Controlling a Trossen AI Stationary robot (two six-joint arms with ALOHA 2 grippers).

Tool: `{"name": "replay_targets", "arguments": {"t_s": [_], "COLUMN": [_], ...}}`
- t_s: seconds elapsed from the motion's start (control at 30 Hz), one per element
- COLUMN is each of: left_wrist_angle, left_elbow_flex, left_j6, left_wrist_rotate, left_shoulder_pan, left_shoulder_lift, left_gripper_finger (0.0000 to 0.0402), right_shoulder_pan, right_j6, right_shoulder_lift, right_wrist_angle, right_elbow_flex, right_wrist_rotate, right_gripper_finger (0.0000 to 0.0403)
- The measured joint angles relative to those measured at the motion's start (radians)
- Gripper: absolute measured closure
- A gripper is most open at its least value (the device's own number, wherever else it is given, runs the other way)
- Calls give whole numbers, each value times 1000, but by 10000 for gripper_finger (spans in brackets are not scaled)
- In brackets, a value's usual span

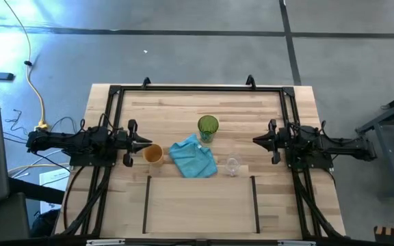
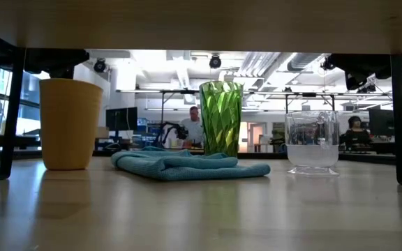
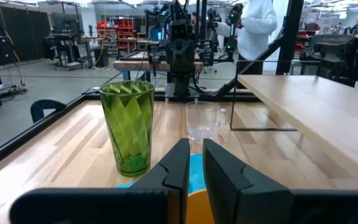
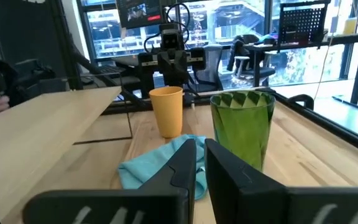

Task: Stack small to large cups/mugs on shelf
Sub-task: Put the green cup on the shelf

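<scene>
Three cups stand upright on their bases at mid-table. The green tumbler [image 1: 208, 127] [image 2: 220, 117] is farthest back. The orange cup [image 1: 154, 154] [image 2: 70, 124] is at the left and the small clear glass [image 1: 232, 165] [image 2: 313, 141] at the right. The shelf [image 1: 200, 205] [image 3: 328, 115] is a light wooden board on thin dark posts at the table's near side. My left gripper [image 1: 142, 143] [image 3: 196, 146] hovers level just left of the orange cup, shut and touching nothing. My right gripper [image 1: 257, 140] [image 4: 201, 146] hovers level at the right, shut, with nothing in it.
A crumpled light-blue cloth [image 1: 193, 158] [image 2: 187, 165] lies flat between the three cups, its far edge beside the tumbler's foot. A black metal frame [image 1: 197, 89] borders the table's far and side edges. People show in the room beyond the table.
</scene>
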Motion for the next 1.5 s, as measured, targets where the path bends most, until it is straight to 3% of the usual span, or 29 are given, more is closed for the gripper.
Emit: {"name": "replay_targets", "arguments": {"t_s": [0.27, 0.5, 0.7, 1.1, 1.5], "left_wrist_angle": [1, 1, -1, 12, 15], "left_elbow_flex": [0, 0, 0, 0, 0], "left_j6": [-4, -55, -59, -105, -71], "left_wrist_rotate": [5, 93, 95, 87, 87], "left_shoulder_pan": [0, 0, 0, 0, 0], "left_shoulder_lift": [0, 0, 0, 0, 0], "left_gripper_finger": [366, 366, 367, 366, 367], "right_shoulder_pan": [0, 0, 0, 0, 0], "right_j6": [-148, -95, -24, -48, -147], "right_shoulder_lift": [0, 0, 0, 0, 81], "right_wrist_angle": [0, 1, 46, 257, 246], "right_elbow_flex": [0, 0, 0, 2, 207], "right_wrist_rotate": [0, 0, 23, 56, 55], "right_gripper_finger": [379, 379, 379, 379, 365]}}
